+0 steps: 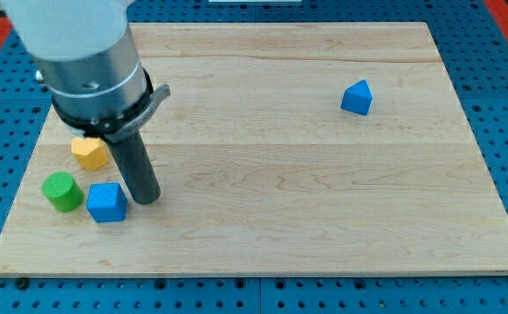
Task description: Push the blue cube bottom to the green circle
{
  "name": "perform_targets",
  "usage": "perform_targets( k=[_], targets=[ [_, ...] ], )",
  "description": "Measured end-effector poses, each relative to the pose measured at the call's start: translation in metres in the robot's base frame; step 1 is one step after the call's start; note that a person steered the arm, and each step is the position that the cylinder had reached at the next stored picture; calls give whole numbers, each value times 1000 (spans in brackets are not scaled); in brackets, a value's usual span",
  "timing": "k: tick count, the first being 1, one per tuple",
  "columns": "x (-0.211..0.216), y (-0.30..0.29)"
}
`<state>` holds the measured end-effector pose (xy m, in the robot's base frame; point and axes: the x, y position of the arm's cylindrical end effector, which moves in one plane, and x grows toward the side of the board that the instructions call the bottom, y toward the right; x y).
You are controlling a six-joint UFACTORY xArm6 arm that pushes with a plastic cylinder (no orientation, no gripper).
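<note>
The blue cube (106,202) lies near the view's bottom left, right beside the green circle (62,192), on its right and slightly lower. My tip (147,199) rests on the board just to the right of the blue cube, touching or almost touching its right side. The rod rises from there to the large grey arm body at the view's top left.
A yellow hexagon block (89,153) sits above the green circle, partly behind the arm. A blue house-shaped block (356,97) stands at the view's right. The arm body hides other blocks along the wooden board's (324,209) left edge.
</note>
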<state>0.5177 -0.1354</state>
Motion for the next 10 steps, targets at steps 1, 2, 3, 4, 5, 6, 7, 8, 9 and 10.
perform_targets(
  k=[1,2,3,4,5,6,7,8,9,10],
  targets=[
    [-31,-7],
    [-24,-28],
    [-6,-34],
    [17,-30],
    [34,-30],
    [33,23],
    [48,70],
    [57,32],
    [57,-24],
    [58,-57]
  ],
)
